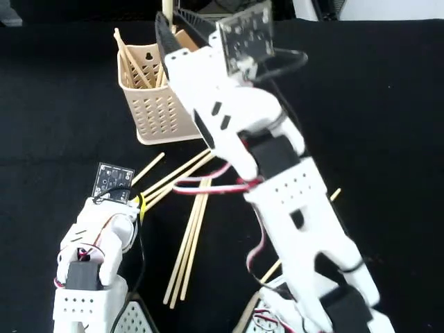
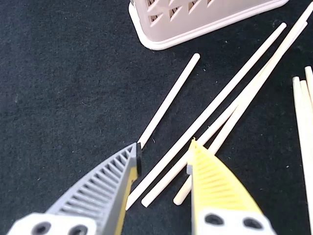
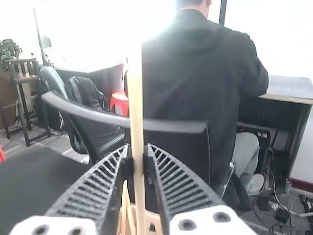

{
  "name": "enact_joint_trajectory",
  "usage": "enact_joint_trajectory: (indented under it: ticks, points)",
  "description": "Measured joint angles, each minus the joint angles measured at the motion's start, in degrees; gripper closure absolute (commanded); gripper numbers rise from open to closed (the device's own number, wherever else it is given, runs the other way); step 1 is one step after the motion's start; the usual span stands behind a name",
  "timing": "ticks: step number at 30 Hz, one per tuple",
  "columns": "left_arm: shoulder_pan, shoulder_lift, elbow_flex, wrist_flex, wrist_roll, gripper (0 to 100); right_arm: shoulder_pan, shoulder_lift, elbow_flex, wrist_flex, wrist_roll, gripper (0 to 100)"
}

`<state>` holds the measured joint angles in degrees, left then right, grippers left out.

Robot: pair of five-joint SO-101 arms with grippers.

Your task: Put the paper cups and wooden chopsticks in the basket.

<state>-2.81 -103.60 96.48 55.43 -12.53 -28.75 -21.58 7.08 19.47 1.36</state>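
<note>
**Near left corner.** The left arm (image 1: 90,260) stands at the near left corner of the black cloth-covered table (image 1: 55,118). The left gripper (image 2: 164,149), with one grey finger and one yellow, sits low over the cloth. Its fingers are apart and grip nothing. A single thin pale stick (image 2: 168,100) ends just beside the grey fingertip; contact cannot be confirmed. The near ends of further loose wooden chopsticks (image 2: 215,105) lie on the cloth in and beside the gap between the fingers.

**Centre of the table.** In the high view these loose chopsticks fan out from beside the left arm toward the foot of the basket. A bundle of three chopsticks (image 1: 187,239) lies side by side and runs toward the near edge.

**Far edge, left of centre.** The beige perforated plastic basket (image 1: 156,111) stands upright close to the far edge. Several stored chopsticks (image 1: 130,59) lean inside it, their tops above the rim.

**Right of centre.** The right arm (image 1: 298,208) rises from the near edge and extends to the basket. The right gripper (image 3: 138,154) is raised over the basket's right side. It is clamped on one upright wooden chopstick (image 3: 135,88), which passes between both fingers and projects above them. One stray stick (image 1: 336,195) shows on the cloth at the right flank of this arm.
</note>
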Motion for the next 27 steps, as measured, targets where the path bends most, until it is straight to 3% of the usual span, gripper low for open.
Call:
enact_joint_trajectory:
  ticks: [11, 19, 24, 27]
  points:
    - [0.0, 0.0, 0.0, 0.0, 0.0, 82, -0.9, 16.8, -13.9, -0.3, 0.0, 98.6]
    - [0.0, 0.0, 0.0, 0.0, 0.0, 82, -1.1, 28.7, -15.9, -0.3, 0.0, 97.6]
    - [0.0, 0.0, 0.0, 0.0, 0.0, 82, -1.1, 28.4, -16.3, 5.9, 0.0, 77.3]
    - [0.0, 0.0, 0.0, 0.0, 0.0, 82, -1.1, 27.8, -18.4, 14.5, 0.0, 77.6]
